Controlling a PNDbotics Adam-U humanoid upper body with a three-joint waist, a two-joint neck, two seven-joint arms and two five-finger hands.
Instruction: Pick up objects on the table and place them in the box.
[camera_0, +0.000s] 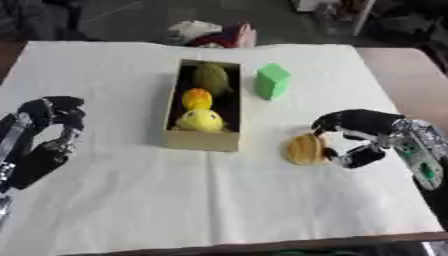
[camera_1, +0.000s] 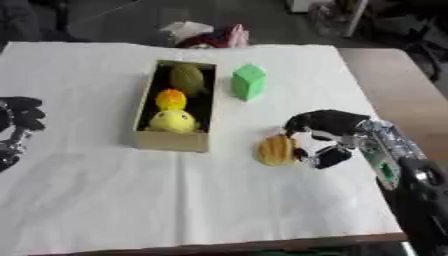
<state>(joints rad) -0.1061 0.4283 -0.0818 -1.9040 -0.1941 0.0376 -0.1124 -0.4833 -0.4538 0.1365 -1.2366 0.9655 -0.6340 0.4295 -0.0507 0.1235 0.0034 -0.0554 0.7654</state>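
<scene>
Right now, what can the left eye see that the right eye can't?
Only the left eye view shows most of the left hand and its arm, fingers curled, holding nothing; the right eye view cuts it off at the picture's edge.

Only the right eye view shows more of the right arm running down toward the lower corner.

Both show the box with a yellow toy, an orange thing and a greenish thing inside, the green block beside it, and the right hand curled around the tan round thing on the cloth.
</scene>
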